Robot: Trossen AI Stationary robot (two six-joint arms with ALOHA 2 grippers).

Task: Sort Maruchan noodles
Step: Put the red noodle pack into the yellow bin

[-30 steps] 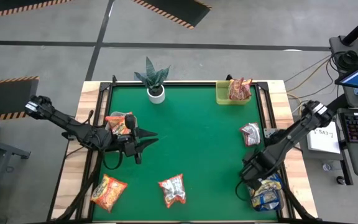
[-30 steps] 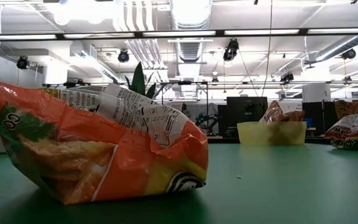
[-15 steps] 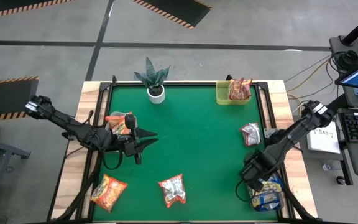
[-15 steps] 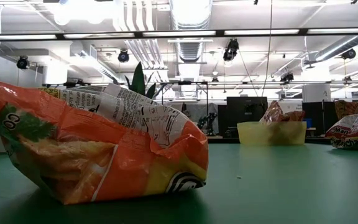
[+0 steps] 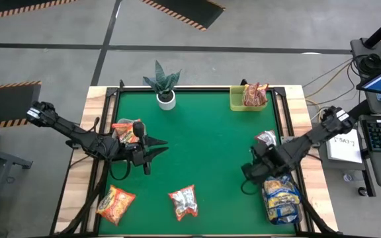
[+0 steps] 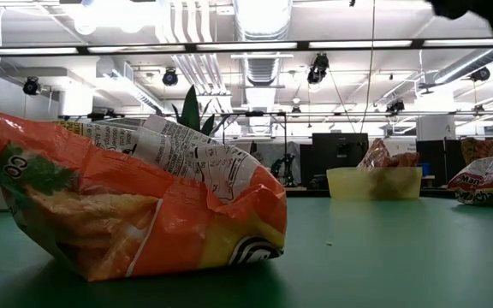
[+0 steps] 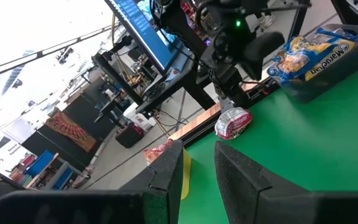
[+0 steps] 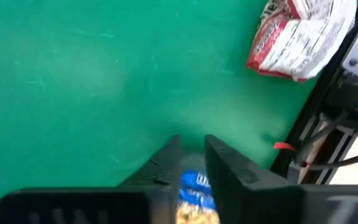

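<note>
"Maruchan" reads along the edge of a yellow-and-blue noodle packet (image 7: pixel 309 53) lying in a dark bin (image 7: pixel 328 81) at the table edge, seen in the left wrist view. In the low view, a big "CO" stands on the orange packet (image 6: pixel 127 214) up close, its white back panel covered in print too small to read, and the red-silver packet (image 6: pixel 486 181) at far right shows partial lettering, "Ma..." only. No other text is legible.

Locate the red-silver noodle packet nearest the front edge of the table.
In the high view, the red-silver packet lies on the green mat near the front edge, left of centre, beside the orange packet.
</note>
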